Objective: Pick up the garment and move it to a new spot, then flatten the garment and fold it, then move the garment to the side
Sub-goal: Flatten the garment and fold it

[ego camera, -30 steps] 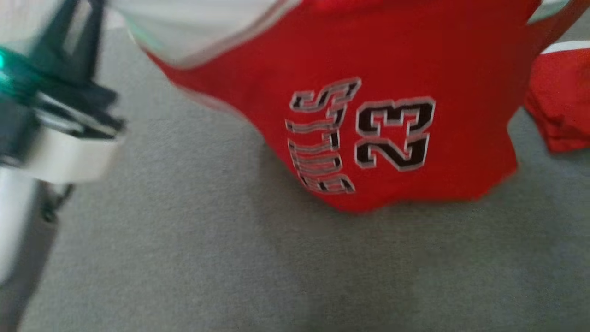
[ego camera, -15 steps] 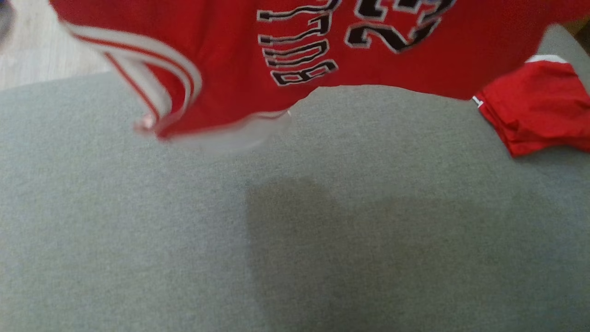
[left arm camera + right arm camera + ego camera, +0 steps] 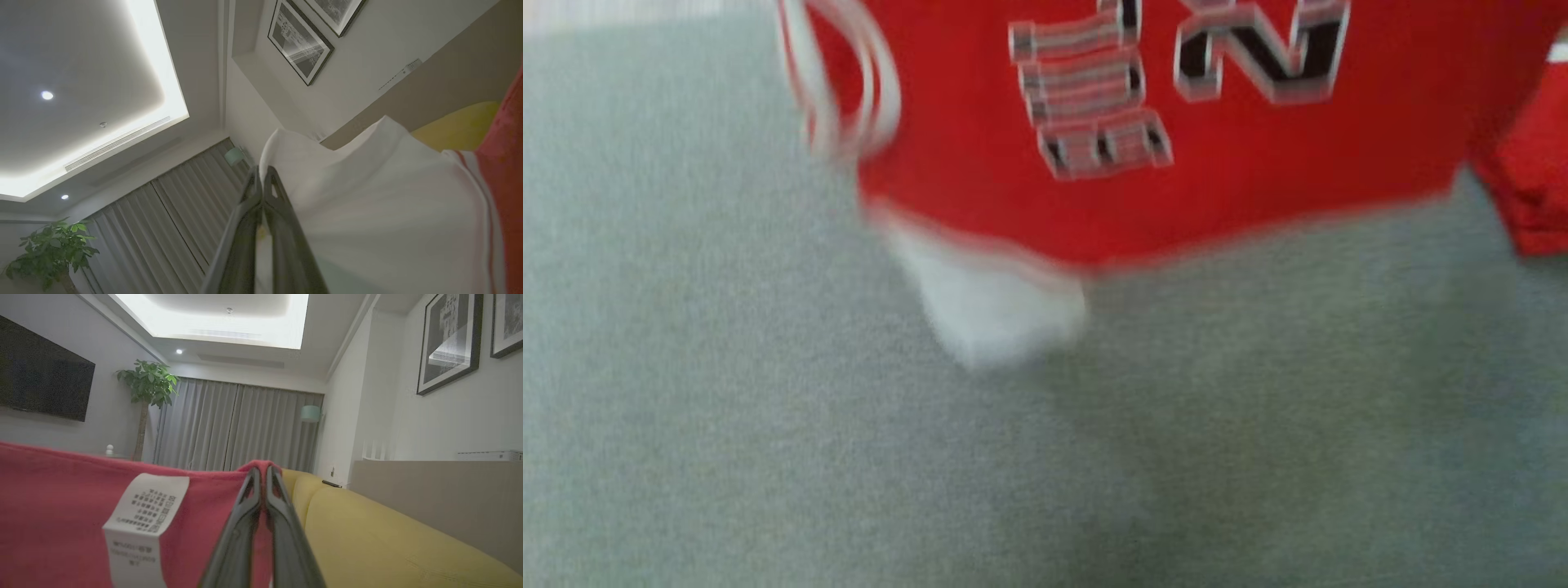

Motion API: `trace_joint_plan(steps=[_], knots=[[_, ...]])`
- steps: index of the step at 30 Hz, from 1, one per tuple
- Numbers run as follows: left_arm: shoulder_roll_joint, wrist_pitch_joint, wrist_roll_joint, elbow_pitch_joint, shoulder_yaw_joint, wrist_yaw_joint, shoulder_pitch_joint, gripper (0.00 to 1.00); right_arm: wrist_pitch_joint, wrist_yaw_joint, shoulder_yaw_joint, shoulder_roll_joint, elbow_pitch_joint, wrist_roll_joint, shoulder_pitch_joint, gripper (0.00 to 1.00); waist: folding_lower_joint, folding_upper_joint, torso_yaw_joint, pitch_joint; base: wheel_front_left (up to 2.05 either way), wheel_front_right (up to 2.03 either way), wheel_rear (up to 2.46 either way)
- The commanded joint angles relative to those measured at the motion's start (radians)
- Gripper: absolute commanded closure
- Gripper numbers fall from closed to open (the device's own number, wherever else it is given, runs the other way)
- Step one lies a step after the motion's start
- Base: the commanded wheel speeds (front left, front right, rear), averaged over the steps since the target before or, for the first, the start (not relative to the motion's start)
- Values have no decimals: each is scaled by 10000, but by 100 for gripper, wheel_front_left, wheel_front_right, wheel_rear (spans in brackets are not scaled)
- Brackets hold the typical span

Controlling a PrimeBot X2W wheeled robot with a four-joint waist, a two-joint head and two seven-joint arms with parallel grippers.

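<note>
across the top of the head view the red jersey [image 3: 1258, 180] hangs blurred over the grey surface [image 3: 768, 449]. low in the middle of each wrist view, the left gripper [image 3: 262, 176] is clamped on its white part, the right gripper [image 3: 262, 474] on its red edge.

Noted: garment [image 3: 1258, 180] of matt red knit cloth with white trim and a smooth printed label [image 3: 143, 522]; grey covering [image 3: 768, 457] matt, felt-like fabric; sofa [image 3: 388, 547] smooth yellow upholstery.
</note>
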Motion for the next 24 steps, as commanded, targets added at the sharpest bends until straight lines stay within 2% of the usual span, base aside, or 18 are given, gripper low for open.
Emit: trace_joint_plan(steps=[1,6,11,15,24], knots=[[311,-310,221,159,306,-21,-948,100,-313,-7,-75,83,-8,-247,-532,100,-3,0,402,796,0,0,0],[-89,-1687,648,1376,118,4,-2148,100,-1161,-7,-174,318,716,-1413,-1414,100,-3,0,545,1315,0,0,0],[-23,-2331,601,1647,24,-5,-1886,100,-1330,-7,-368,444,807,-2139,-1335,100,-3,0,711,1645,0,0,0],[216,-2483,495,1240,-30,78,-768,100,-1337,-7,-489,343,397,-2308,-668,100,-3,0,856,1919,0,0,0],[796,-2580,82,-566,14,844,3169,100,-1340,-7,-766,179,20,-2132,2124,100,-3,0,946,1875,0,0,0]])
